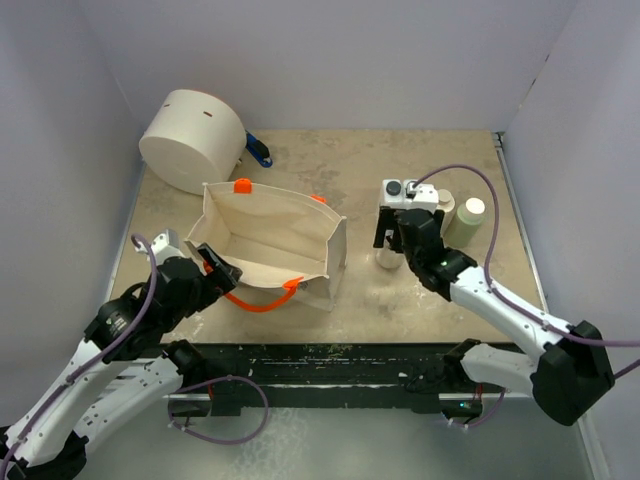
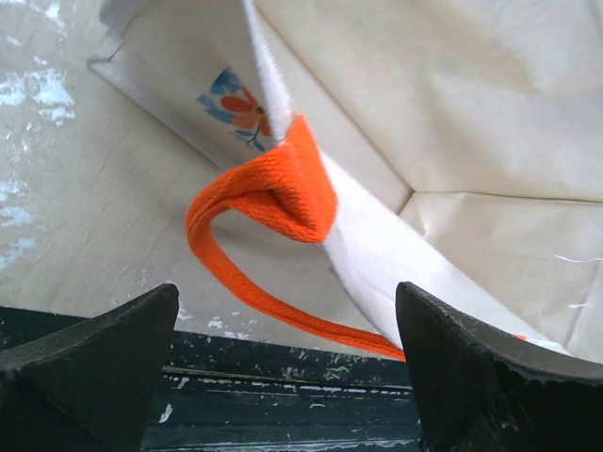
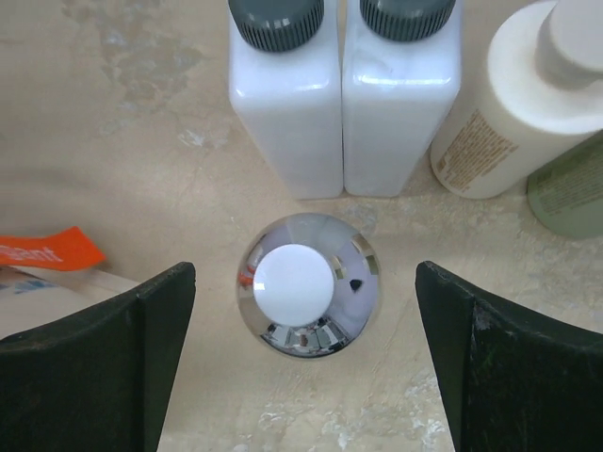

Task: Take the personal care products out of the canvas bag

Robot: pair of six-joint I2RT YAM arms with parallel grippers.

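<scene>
Top external first: beige, scuffed table [image 1: 400, 300] boxed in by plain pale walls, with a dark rail along the near edge. The canvas bag [image 1: 262, 212] sits left of centre with its mouth open, and a big cream cylinder [image 1: 192, 140] is tucked in the far-left corner behind it. The left gripper [image 1: 215, 262] is at the bag's near-left rim, and the right gripper [image 1: 390, 240] is over by the bottles on the right side. Left wrist: left gripper's fingers spread wide, with the bag's cloth edge and the orange strap handle [image 2: 273, 193] looped between them, nothing pinched. There are white scuffs all over the tabletop here. Right wrist: the fingers are well apart either side of the silvery-capped bottle [image 3: 308, 297], which stands upright on the mottled surface, and they aren't touching it. Just behind it the two white square bottles [image 3: 287, 104] stand side by side, with the cream round one [image 3: 509, 104] and the pale green one [image 3: 570, 188] off to the right.
</scene>
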